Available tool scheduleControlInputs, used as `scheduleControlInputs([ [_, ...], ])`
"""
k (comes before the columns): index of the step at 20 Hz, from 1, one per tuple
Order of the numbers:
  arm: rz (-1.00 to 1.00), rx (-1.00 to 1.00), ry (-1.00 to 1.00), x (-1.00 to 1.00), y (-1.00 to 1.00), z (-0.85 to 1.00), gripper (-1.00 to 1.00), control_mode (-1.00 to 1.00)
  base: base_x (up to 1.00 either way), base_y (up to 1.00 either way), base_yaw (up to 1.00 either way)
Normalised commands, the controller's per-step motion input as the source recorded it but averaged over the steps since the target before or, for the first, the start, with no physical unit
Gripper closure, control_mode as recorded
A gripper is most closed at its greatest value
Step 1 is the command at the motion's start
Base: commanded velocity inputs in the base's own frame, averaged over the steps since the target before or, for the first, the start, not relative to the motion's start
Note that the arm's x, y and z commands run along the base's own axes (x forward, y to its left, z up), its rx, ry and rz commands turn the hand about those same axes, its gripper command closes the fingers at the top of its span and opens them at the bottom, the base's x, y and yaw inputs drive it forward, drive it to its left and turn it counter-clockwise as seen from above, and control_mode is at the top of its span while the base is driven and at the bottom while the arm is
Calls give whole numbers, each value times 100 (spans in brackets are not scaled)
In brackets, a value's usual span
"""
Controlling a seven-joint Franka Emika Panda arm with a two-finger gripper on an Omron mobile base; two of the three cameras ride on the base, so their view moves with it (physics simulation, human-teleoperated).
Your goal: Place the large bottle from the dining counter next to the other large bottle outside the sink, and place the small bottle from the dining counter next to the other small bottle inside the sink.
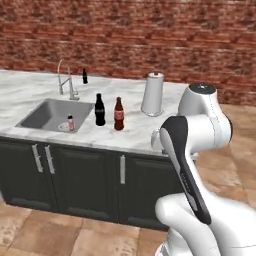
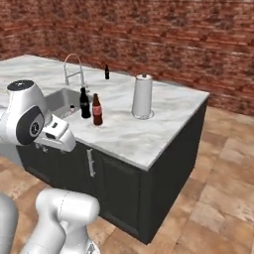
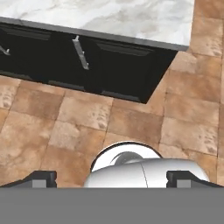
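The white arm is folded up close to its base, well short of the tabletop, with the hand turned down toward the tan stone-tile floor point(image 3: 131, 109) and the dark cabinet fronts point(image 1: 75, 180). In the hand view the two dark tips of the jaws point(image 3: 112, 178) stand wide apart at the bottom corners, with nothing between them.

No writing can be read on any bottle; the tall brown cola-style bottle point(image 1: 119, 114) carries a red label band, too small to make out.

All places are taken from the rectangular grey metal sink point(image 1: 40, 117), which is sunk in the white-grey veined marble tabletop point(image 1: 135, 132) under a curved chrome faucet point(image 1: 65, 80). The brown bottle stands upright on the marble just outside the sink's right edge. Between it and the sink stands the tall glossy all-black bottle point(image 1: 100, 110) with a long narrow neck, just beside the brown one and not touching it. Inside the sink, near the round drain, stands a small reddish-pink bottle point(image 1: 70, 122) with a black top. Behind the sink, beyond the faucet, stands a short all-black bottle point(image 1: 85, 76). Farther right of the sink stands a white cylindrical paper-towel roll point(image 1: 153, 95) on a holder. A red brick wall point(image 1: 130, 35) rises behind.
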Motion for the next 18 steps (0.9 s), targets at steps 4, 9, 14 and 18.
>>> scheduleControlInputs([
  [4, 0, 0, 0, 0, 0, 0, -100, 100, -23, -95, 69],
  [9, 0, 0, 0, 0, 0, 0, -100, 100, -7, -100, 67],
  [14, 0, 0, 0, 0, 0, 0, -100, 100, -4, -100, 57],
  [18, 0, 0, 0, 0, 0, 0, -100, 100, 0, -100, 52],
])
